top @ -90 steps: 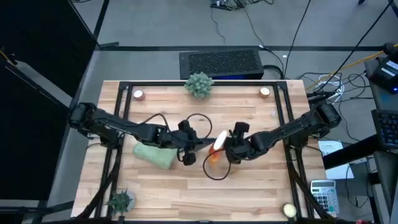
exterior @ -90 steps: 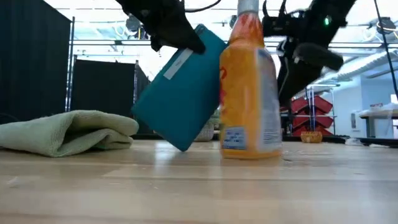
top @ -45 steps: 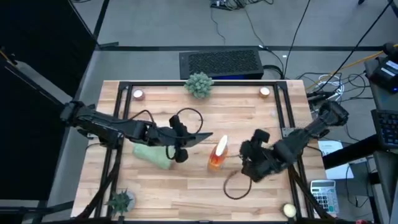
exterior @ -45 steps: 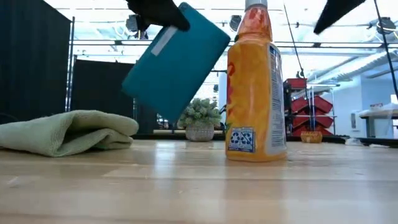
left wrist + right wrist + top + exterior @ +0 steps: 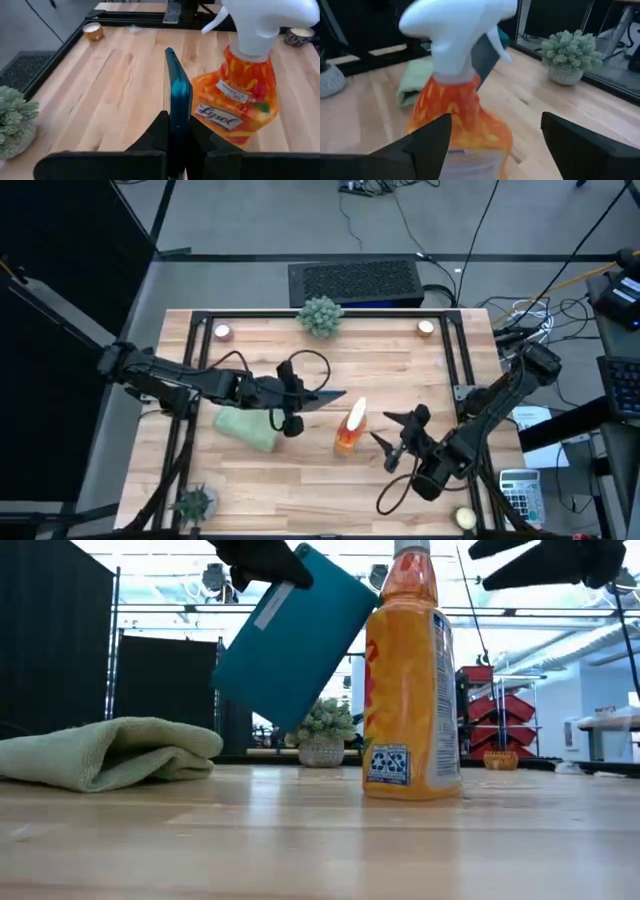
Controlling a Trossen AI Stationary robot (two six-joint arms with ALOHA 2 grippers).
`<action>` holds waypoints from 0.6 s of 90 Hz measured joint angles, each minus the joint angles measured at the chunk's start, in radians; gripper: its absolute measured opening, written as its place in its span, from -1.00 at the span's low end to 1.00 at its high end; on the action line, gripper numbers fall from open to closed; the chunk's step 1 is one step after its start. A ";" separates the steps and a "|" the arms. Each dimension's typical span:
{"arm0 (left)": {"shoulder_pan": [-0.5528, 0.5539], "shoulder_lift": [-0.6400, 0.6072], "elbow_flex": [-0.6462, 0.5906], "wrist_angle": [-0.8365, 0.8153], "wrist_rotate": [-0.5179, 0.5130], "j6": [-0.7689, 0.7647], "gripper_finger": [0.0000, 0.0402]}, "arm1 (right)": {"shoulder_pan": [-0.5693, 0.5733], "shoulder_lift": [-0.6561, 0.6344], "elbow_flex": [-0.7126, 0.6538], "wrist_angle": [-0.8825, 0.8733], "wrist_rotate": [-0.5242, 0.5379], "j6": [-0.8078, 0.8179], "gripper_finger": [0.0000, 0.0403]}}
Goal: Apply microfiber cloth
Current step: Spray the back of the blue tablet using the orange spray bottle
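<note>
Wooden table (image 5: 300, 480), folded pale-green microfiber cloth (image 5: 248, 429)

Bright, even overhead light fills the scene, and ceiling lights glow washed-out behind the low view. The counter (image 5: 320, 840) blurs softly in that view's foreground. In the right wrist view the spray bottle (image 5: 457, 75) is smeared and out of focus.

The left gripper (image 5: 296, 402) hangs above the bench's middle, arm reaching in from the left edge, jaws clamped. The right gripper (image 5: 396, 437) hovers nearer the front right corner, jaws spread wide.
</note>
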 joint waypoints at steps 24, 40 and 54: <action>0.000 0.000 0.000 0.005 0.000 0.001 -0.97 | -0.012 -0.001 0.022 -0.014 -0.289 0.002 0.44; -0.001 0.000 0.000 0.004 0.000 0.004 -0.96 | -0.079 0.021 -0.009 -0.021 -0.518 0.060 0.55; -0.001 0.000 0.000 0.004 0.000 0.003 -0.96 | -0.130 0.064 -0.037 -0.020 -0.499 0.000 0.63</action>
